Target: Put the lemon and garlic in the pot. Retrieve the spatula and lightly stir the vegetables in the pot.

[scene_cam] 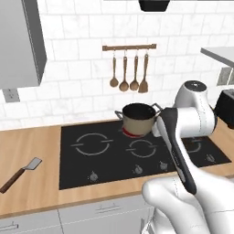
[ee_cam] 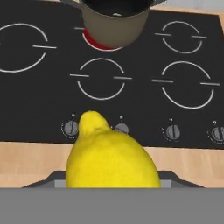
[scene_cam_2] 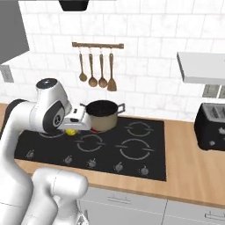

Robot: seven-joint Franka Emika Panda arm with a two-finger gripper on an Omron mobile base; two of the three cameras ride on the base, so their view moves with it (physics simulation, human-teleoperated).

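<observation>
And here is the lemon (ee_cam: 111, 155), big and yellow at the bottom of the hand view, sitting right in the claw (ee_cam: 113, 181) with its pointed tip aimed at the cooktop (ee_cam: 52, 105). The claw is clamped around the lemon, with a fingertip showing on each side of its bulk. From the right base view a sliver of yellow lemon (scene_cam_2: 70, 131) peeks out under the white hand, above the black cooktop (scene_cam_2: 145, 154) and just left of the pot (scene_cam_2: 102, 115).

The pot (scene_cam: 138, 119) stands on the rear middle burner, which glows red beneath it, beige wall and dark rim upright, 2 small grey handles out to the sides. In the hand view the pot (ee_cam: 114, 24) is at the top, well apart from the lemon, with a pale speck inside its dark interior that is too small to identify.

Over on the left of the wooden surface (scene_cam: 32, 146), the spatula (scene_cam: 20, 173) lies flat, silver blade toward the cooktop (scene_cam: 105, 155), dark handle trailing toward the front edge.

On the tiled wall, a rail (scene_cam: 129, 47) carries 4 wooden utensils (scene_cam: 129, 73) on hooks. A black toaster (scene_cam_2: 211, 126) sits at the right end of the surface (scene_cam_2: 189, 158).
</observation>
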